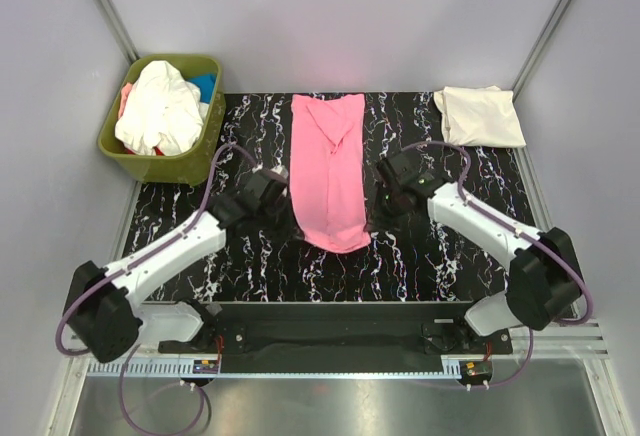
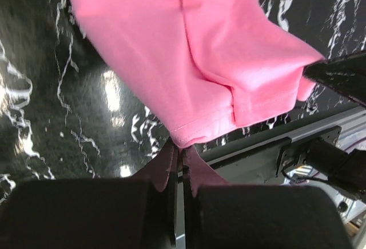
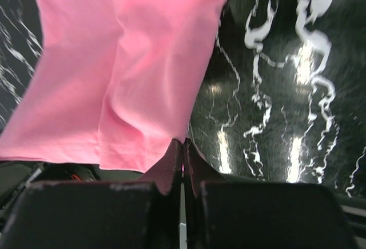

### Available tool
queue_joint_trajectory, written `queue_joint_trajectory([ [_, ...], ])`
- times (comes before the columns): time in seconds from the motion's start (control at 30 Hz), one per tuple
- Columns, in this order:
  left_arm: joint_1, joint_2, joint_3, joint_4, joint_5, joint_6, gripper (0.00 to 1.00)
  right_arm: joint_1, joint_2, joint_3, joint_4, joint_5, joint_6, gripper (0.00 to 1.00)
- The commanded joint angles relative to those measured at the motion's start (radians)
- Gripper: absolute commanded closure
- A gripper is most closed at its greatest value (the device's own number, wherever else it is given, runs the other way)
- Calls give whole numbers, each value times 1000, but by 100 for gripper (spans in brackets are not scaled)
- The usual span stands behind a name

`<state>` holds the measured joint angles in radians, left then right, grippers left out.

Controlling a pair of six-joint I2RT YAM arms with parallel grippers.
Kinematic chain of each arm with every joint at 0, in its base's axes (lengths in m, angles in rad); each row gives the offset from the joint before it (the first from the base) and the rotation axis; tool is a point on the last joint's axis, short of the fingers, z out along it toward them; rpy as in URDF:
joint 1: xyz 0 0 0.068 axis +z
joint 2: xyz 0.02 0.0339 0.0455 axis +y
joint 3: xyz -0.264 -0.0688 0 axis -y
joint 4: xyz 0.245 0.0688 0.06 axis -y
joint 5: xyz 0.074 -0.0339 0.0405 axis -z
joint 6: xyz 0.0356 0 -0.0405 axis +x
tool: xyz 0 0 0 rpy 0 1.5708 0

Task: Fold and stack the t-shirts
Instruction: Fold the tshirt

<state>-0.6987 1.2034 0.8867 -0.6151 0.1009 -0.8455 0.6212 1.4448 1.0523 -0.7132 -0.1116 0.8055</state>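
Top view: black white-veined table [image 1: 430,256], pale walls all round. The pink shirt [image 1: 328,171] lies mid-table, folded into a long strip running away from the arms. A cream shirt [image 1: 480,116] sits folded at the far right corner. The green bin [image 1: 150,164] at far left holds a crumpled white shirt [image 1: 158,111] and a bit of blue cloth [image 1: 205,84]. The left claw [image 1: 275,191] and right claw [image 1: 385,196] flank the strip's near end.

Left wrist: left claw [image 2: 178,157] clenched on the near hem corner of the pink shirt [image 2: 171,60]; cloth lifts off the table there.

Right wrist: right claw [image 3: 183,152] pinched tight on the other hem corner of the pink shirt [image 3: 126,60].
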Motion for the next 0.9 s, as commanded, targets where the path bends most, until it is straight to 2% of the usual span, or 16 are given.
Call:
queue_joint_trajectory([
  [0.0,25,76,151,-51,-27,91,98,-76,41,116,-43,30,-72,100],
  [0.3,151,278,383,-100,6,207,98,-178,250,388,-98,-6,-213,100],
  [0.53,202,441,561,-146,11,270,98,-215,393,547,-127,-33,-247,100],
  [0.87,254,556,656,-135,28,286,100,-262,581,791,-186,-65,-279,100],
])
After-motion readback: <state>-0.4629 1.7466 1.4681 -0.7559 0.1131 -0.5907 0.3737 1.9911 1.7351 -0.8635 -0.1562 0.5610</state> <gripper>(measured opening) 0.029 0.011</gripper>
